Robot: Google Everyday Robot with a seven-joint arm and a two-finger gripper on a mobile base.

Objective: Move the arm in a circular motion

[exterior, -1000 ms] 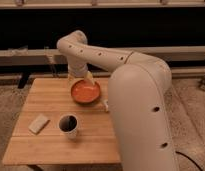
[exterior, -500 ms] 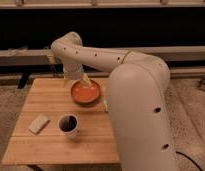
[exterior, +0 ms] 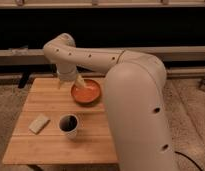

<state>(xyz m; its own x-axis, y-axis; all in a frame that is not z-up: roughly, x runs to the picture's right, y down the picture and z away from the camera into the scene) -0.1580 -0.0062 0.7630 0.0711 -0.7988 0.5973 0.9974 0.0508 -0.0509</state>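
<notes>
The arm is cream-white, made of thick rounded tube segments with small dark holes. Its big segment fills the right foreground, and a thinner segment reaches left to a bent joint over the table's far edge. From that joint it turns down to the gripper. The gripper hangs well above the far left rim of an orange bowl.
A wooden table holds the orange bowl, a white cup with a dark inside and a pale beige block at the front left. Dark shelving with a grey rail runs behind the table. The floor is speckled.
The arm's bent joint and the gripper have swung steadily to the left across the far side of the table. The bowl, cup and block have not moved.
</notes>
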